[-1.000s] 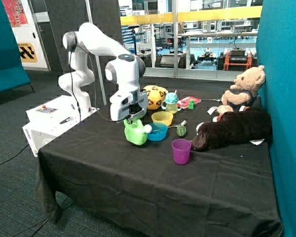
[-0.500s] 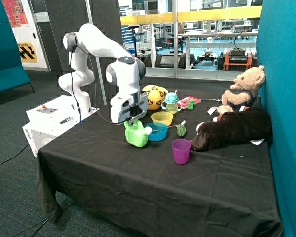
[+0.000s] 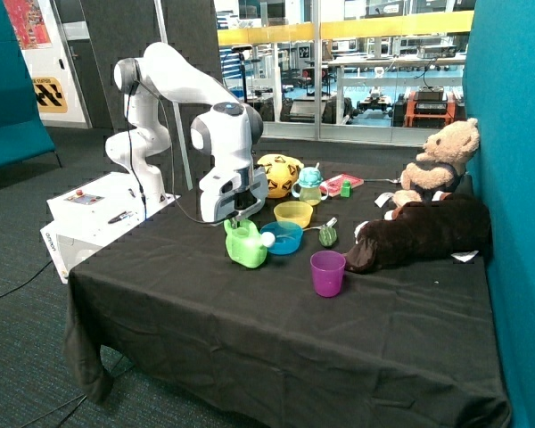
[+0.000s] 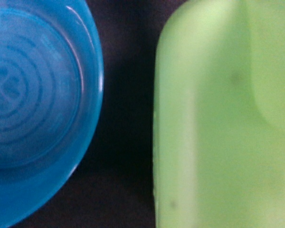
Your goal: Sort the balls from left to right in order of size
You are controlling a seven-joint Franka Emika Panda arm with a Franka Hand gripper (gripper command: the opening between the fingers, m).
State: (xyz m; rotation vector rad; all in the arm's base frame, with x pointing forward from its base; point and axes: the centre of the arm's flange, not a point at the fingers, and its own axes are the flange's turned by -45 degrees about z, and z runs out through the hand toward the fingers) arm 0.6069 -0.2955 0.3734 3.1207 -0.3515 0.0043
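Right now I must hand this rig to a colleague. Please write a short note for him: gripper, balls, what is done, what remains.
Gripper: low over the green watering can, beside the blue bowl; open.
Balls: only the large yellow ball is visible, at the back behind the yellow bowl. The other balls are not in view.
Done: no sorting visible.
Left: find the other balls, line all up by size.

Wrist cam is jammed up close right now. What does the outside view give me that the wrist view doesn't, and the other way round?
Only the outside view shows the arm with its gripper low over the green watering can, the yellow soccer-style ball behind it, the yellow bowl, the purple cup and the soft toys. The other two balls are not visible. Only the wrist view shows the ring pattern inside the blue bowl and the strip of dark cloth between bowl and can. Both show the can and blue bowl side by side.
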